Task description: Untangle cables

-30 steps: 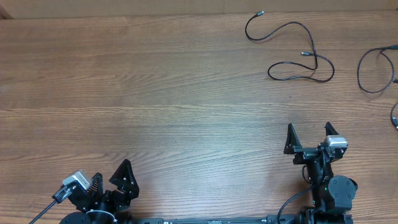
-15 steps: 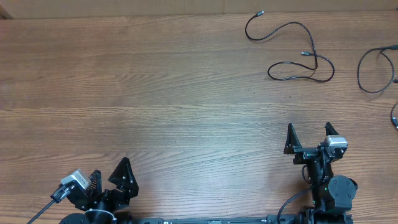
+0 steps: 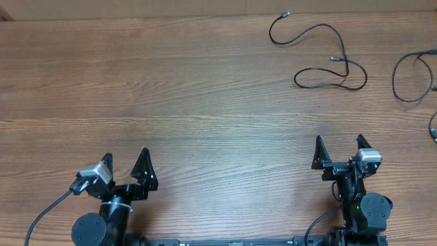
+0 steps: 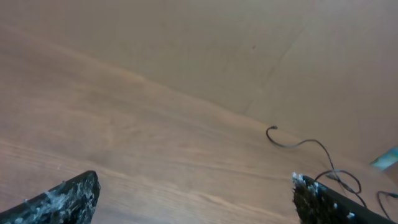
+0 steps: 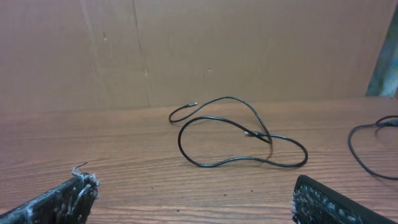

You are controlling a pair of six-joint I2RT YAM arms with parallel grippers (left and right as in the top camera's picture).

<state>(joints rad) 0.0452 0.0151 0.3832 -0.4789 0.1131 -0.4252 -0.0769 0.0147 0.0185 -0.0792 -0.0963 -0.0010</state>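
Note:
A thin black cable (image 3: pixel 319 57) lies looped on the wooden table at the far right, with a small plug end at its top. It also shows in the right wrist view (image 5: pixel 239 142) and far off in the left wrist view (image 4: pixel 311 155). A second black cable (image 3: pixel 413 75) curls at the right edge, partly cut off; part of it shows in the right wrist view (image 5: pixel 367 146). My left gripper (image 3: pixel 126 166) is open and empty at the near left. My right gripper (image 3: pixel 339 147) is open and empty at the near right, well short of the looped cable.
A brown cardboard wall (image 5: pixel 199 50) stands along the table's far edge. The wooden table (image 3: pixel 171 102) spreads bare between the grippers and the cables.
My left arm has swung up from a tilted pose to point forward over the table, its jaws still open. The right arm and the cables have not moved.

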